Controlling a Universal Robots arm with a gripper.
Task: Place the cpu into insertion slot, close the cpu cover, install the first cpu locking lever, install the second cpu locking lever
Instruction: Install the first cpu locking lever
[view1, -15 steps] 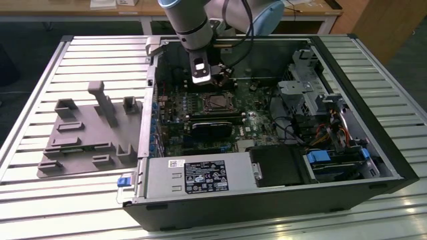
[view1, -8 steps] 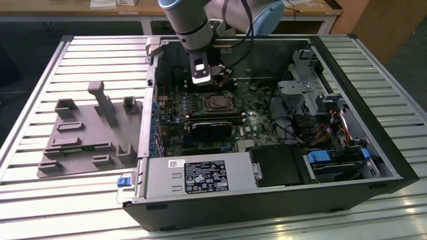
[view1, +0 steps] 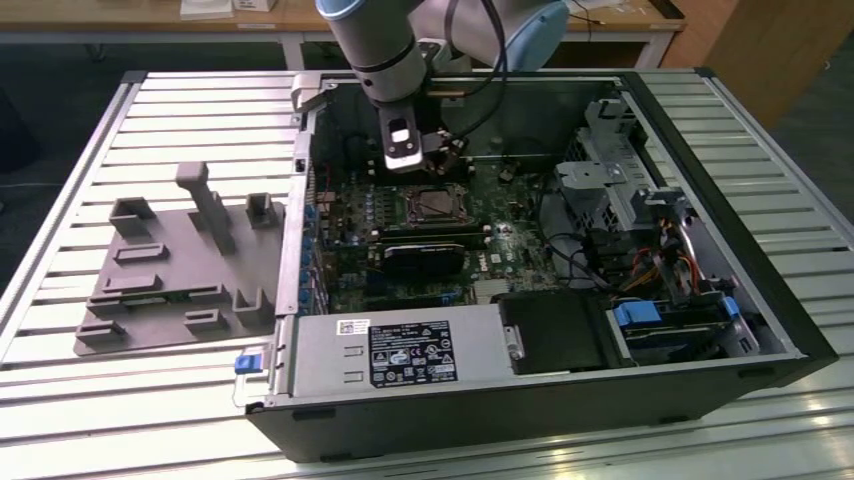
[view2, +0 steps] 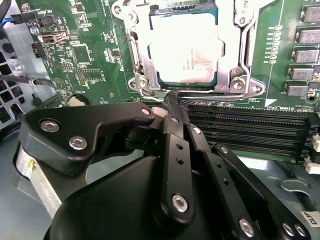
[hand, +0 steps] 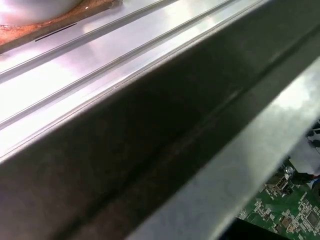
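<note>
Pincer (view2: 172, 96) closed, empty, by the cpu cover (view2: 141, 60) — stiff thin metal, probably light; press its frame, never the cpu (view2: 182, 47).

Only way in was from above, since the case (view1: 534, 425) walls boxed the board (view1: 521, 240) in on every side. We had open air over the insertion slot (view1: 410, 206), but the arm (view1: 380, 50) crowded one side, a black block (view1: 424, 255) sat just beside another, and cables (view1: 587, 255) plus the drive cage (view1: 607, 175) filled the exterior view's right. Memory slots (view2: 250, 125) hugged its edge too.
</note>
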